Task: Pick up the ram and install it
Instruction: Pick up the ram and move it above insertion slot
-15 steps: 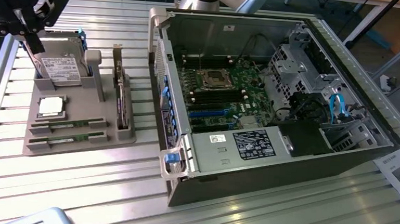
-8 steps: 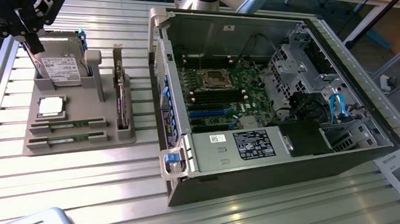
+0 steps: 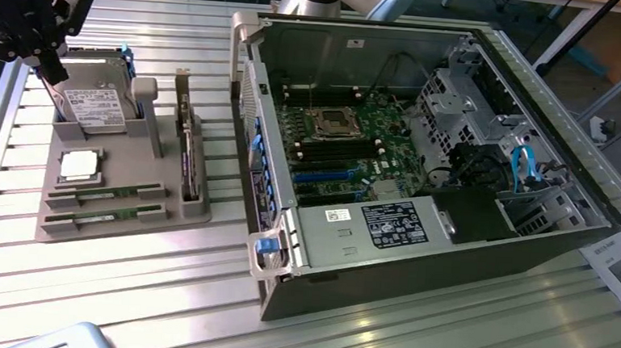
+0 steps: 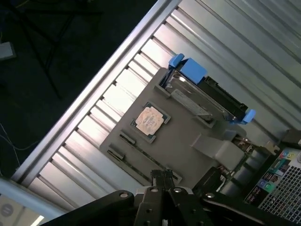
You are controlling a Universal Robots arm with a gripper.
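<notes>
Black angular metal: gripper point(image 4: 162, 175), fingers pressed together and pinching nothing, hanging above the tray point(image 3: 139, 159) and apart from it; in the exterior view it stands over the tray's drive end. Step in hand, as judged: the approach to the pick, with nothing lifted and nothing installed. Ram point(image 3: 106, 189): slim green board stick with small dark chips, standing on its long edge in a narrow slot at the tray's end farthest from the drive. A twin stick point(image 3: 103, 214) stands in the slot just beside it, nearer the tray's edge. The pick would likely call for parted fingers, lined up across the stick's thin width, and a straight lift, since the slot walls sit close on both sides. Tray: matte grey moulded block with stepped pockets. Processor point(image 3: 81, 166): square, dull silver, flat in the tray's middle pocket. Drive point(image 3: 99, 104): labelled metal slab in a blue carrier, leaning at the tray's far end. Card point(image 3: 186, 146): thin, upright on edge along the tray's case-facing side. Case point(image 3: 412, 281): dark steel box, open, just beside the tray; the green board point(image 3: 372, 137) inside has long dark slots. Table point(image 3: 174, 295): ribbed, glossy aluminium slats under the tray.
</notes>
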